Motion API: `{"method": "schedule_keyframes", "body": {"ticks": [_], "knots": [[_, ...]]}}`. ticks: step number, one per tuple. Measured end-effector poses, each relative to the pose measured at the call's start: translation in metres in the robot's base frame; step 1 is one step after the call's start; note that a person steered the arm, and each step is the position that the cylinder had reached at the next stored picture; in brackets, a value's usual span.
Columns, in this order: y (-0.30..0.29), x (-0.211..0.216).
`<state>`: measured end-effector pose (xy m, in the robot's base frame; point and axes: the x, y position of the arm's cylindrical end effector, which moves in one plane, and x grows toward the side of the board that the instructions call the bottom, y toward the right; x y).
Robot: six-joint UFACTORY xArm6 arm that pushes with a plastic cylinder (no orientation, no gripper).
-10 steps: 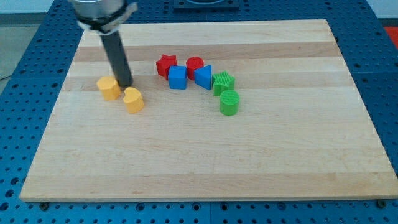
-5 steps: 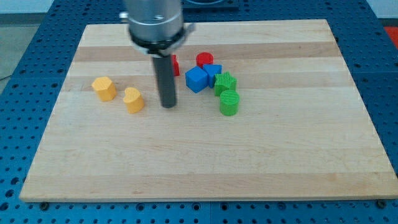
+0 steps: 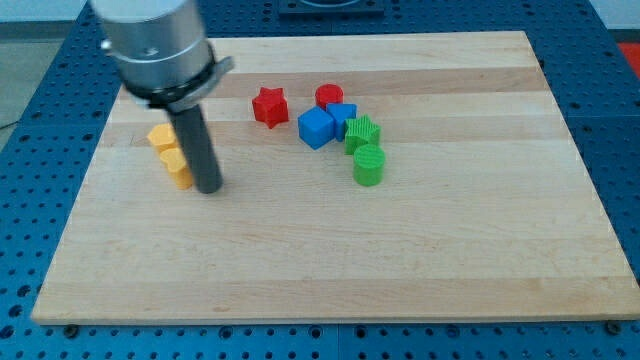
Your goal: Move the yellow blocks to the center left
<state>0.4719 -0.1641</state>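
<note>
Blue perforated bench surrounds the pale wooden board (image 3: 420, 250), and on its left-centre area the two yellow blocks sit one above the other: the upper yellow block (image 3: 160, 137) is in plain sight, while the lower yellow block (image 3: 178, 168) is half hidden behind my rod. My tip (image 3: 209, 188), a bare rod with nothing to open or close, rests against that lower block's right side. I judge a short, slow leftward push through the lower block's middle best, keeping well apart from the red star (image 3: 268, 106), blue cube (image 3: 316, 128) and green blocks (image 3: 364, 148).
</note>
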Motion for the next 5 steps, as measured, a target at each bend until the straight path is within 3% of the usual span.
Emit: {"method": "schedule_keyframes", "body": {"ticks": [2, 4, 5], "knots": [[-0.045, -0.048], [0.031, -0.048], [0.04, -0.062]]}}
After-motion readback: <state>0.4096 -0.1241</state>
